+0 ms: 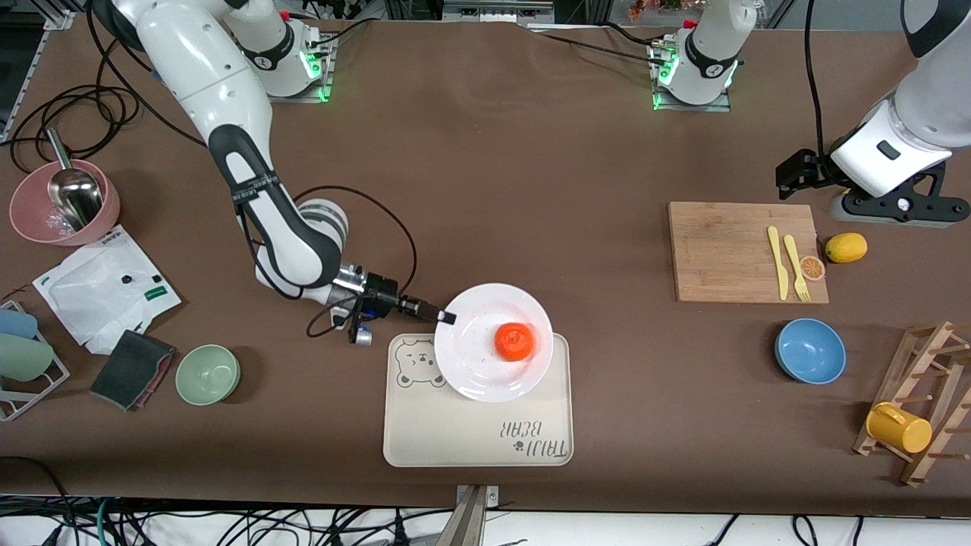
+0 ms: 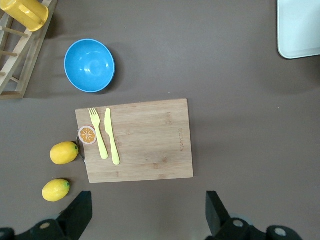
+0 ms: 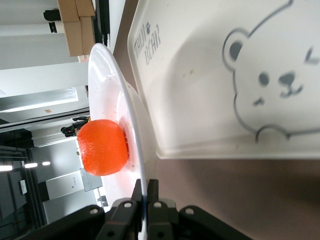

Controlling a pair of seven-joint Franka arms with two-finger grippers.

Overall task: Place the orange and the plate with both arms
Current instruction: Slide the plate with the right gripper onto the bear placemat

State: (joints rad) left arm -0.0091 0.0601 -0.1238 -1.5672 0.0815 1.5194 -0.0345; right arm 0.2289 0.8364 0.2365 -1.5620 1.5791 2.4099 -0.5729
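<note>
Both arms in view: right gripper (image 1: pixel 446 317) clamped on plate (image 1: pixel 472 364) rim, plate over tray (image 1: pixel 485 436) w/ orange (image 1: pixel 515 341) on it. Left gripper (image 2: pixel 149 212) waits, fingers apart, above board (image 2: pixel 150 145).

Bright even overhead light, soft shadows, all views sharp

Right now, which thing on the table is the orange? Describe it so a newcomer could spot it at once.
Find the cream bear-print tray at the table edge nearest the front camera. A white plate overlaps the tray's farther edge, its rim pinched by the right gripper. The orange sits on that plate: a round, whole, red-orange fruit, unlike the yellow lemons and the flat slice by the cutting board.
</note>
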